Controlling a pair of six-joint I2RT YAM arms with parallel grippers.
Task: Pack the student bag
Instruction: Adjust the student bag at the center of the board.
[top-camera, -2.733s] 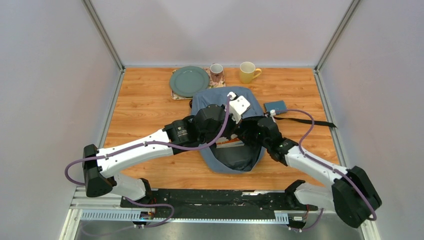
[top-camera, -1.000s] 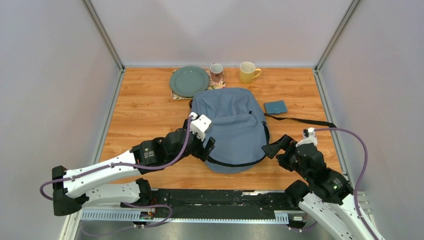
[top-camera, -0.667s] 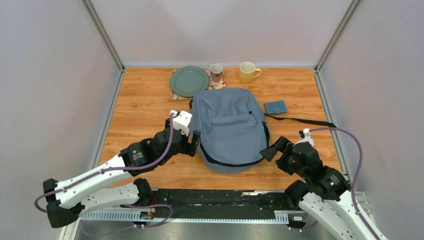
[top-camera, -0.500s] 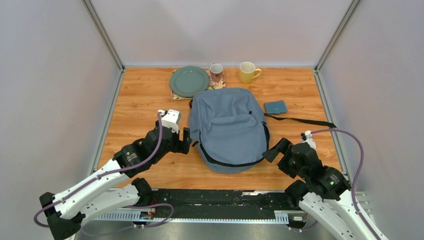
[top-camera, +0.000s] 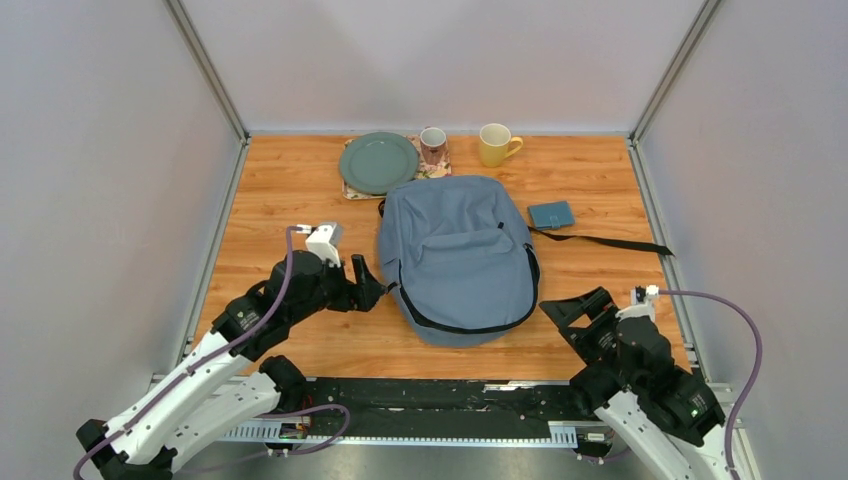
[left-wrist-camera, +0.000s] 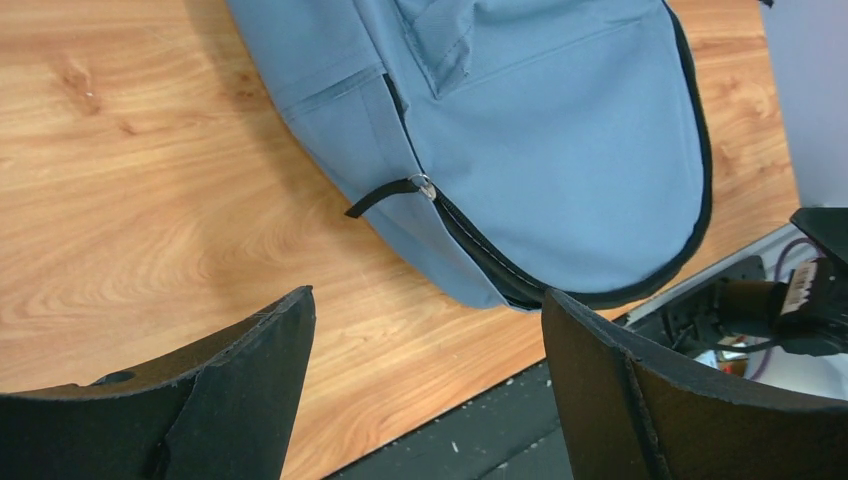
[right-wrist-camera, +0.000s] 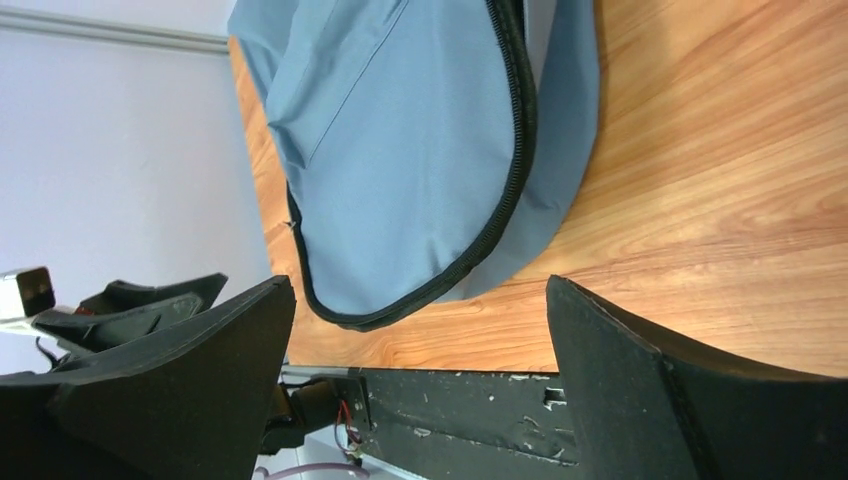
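1. The bench (top-camera: 280, 200) is a warm orange-brown board with a wood grain. Pale grey-lilac walls (top-camera: 100, 200) close it in on the left, far and right sides, and aluminium posts (top-camera: 205, 68) rise at the two far corners.
2. A black metal rail (top-camera: 430, 392) runs along the near edge and carries both arm bases.
3. The student bag (top-camera: 458, 258) lies flat near the middle of the bench. It is grey-blue, with black zipper trim curving round its rounded near end. A black zipper pull (left-wrist-camera: 385, 195) sticks out from its left side over the wood.
4. At the far side a grey-green plate (top-camera: 378, 162) sits on a patterned mat (top-camera: 349, 190). A small patterned mug (top-camera: 433, 145) stands just right of the plate, and a yellow mug (top-camera: 494, 145) stands further right. The bag's far end lies near the plate and mat.
5. A small flat teal case (top-camera: 551, 214) lies just right of the bag's far half. A black strap (top-camera: 610, 242) trails from the bag toward the right wall.
6. The left pincer (top-camera: 357, 281) is just left of the bag and apart from it. Its jaws are spread wide with only bare wood between them.
7. The right pincer (top-camera: 580, 310) is at the near right, beside the bag's near end and not touching it. Its jaws are also spread wide and hold nothing.
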